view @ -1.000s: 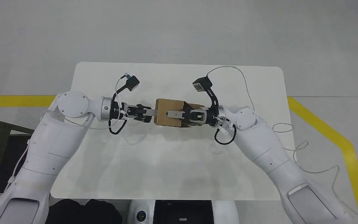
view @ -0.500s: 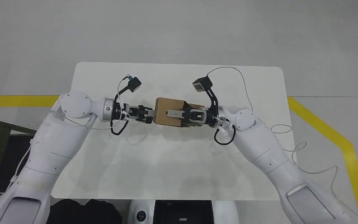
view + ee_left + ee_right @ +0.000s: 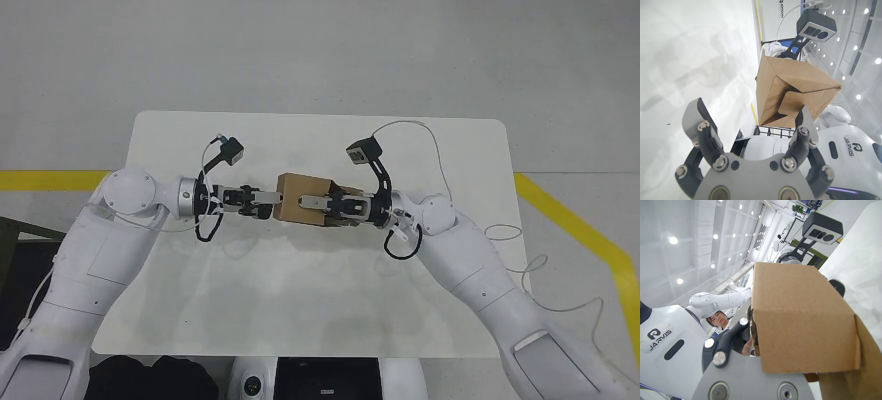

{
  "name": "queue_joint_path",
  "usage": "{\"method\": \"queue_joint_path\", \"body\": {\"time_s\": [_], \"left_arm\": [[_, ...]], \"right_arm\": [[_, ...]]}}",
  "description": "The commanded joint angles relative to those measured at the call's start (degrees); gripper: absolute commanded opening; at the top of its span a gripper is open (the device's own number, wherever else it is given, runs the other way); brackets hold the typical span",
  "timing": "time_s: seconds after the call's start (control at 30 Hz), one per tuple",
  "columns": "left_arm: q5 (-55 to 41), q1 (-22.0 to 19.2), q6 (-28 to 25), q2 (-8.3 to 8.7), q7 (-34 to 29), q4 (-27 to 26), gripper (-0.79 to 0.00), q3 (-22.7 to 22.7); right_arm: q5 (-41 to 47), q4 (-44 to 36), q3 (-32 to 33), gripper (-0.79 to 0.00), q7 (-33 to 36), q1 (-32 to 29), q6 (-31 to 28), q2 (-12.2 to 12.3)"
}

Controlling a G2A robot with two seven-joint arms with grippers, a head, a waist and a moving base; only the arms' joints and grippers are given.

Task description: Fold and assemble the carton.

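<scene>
The brown carton point(image 3: 300, 192) is held above the white table point(image 3: 420, 300) near its middle, lying on its side. My right gripper point(image 3: 322, 204) is shut on the carton's right end, one finger point(image 3: 310, 203) lying over its top face. In the right wrist view the carton point(image 3: 802, 321) sits right in front of the camera, with a loose flap point(image 3: 868, 355) at the near end. My left gripper point(image 3: 751, 103) is open with nothing between its fingers, just short of the carton's point(image 3: 791, 89) left end, where the folded flaps interlock. From above, the left gripper point(image 3: 262, 203) is beside the carton's left edge.
Both arms meet over the table's centre. Cables point(image 3: 440, 160) loop off each wrist. A yellow floor line point(image 3: 40, 180) runs past both sides of the table.
My left arm has drawn slightly to the left, away from the carton's end. The carton and the right arm have stayed in place.
</scene>
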Motion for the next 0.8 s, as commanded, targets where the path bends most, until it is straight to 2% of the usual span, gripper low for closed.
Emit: {"method": "queue_joint_path", "body": {"time_s": [0.0, 0.77], "left_arm": [[-0.19, 0.01, 0.01, -0.09, 0.12, 0.04, 0.0, 0.2], [-1.45, -0.63, -0.03, -0.95, -0.24, 0.61, 0.0, 1.7]], "right_arm": [[0.12, -0.17, -0.04, -0.785, -0.03, 0.06, -0.03, -0.03], [0.43, -0.15, -0.5, -0.785, -0.06, 0.13, -0.06, -0.14]]}}
